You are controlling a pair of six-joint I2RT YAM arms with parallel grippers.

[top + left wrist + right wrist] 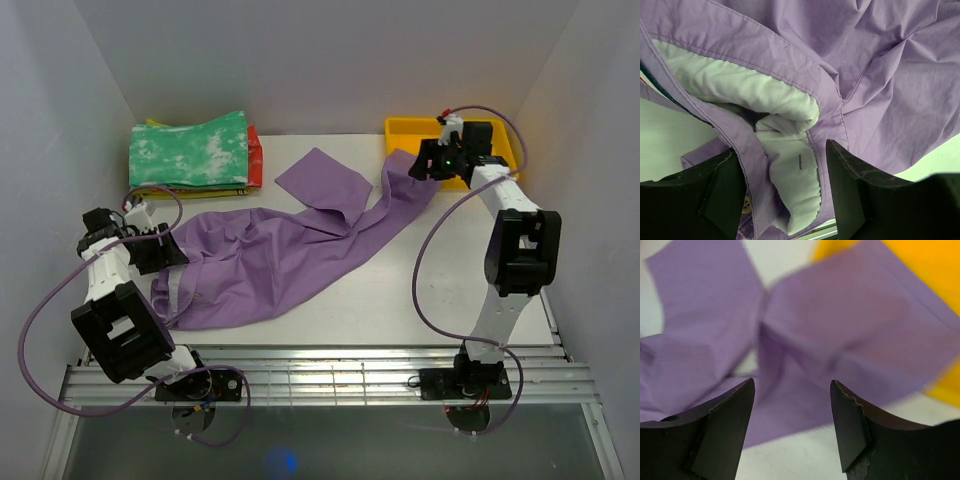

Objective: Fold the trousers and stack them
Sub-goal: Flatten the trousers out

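One pair of trousers (270,265), unfolded

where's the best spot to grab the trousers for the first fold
Take the waistband edge, coming down from the left side, where the left gripper hangs open over it. There the trousers fold into a thick rolled lip for the jaws; the legs lie thin and flat.

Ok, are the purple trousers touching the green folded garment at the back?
Apart. The top view shows a strip of bare table between the trousers and the green folded garment.
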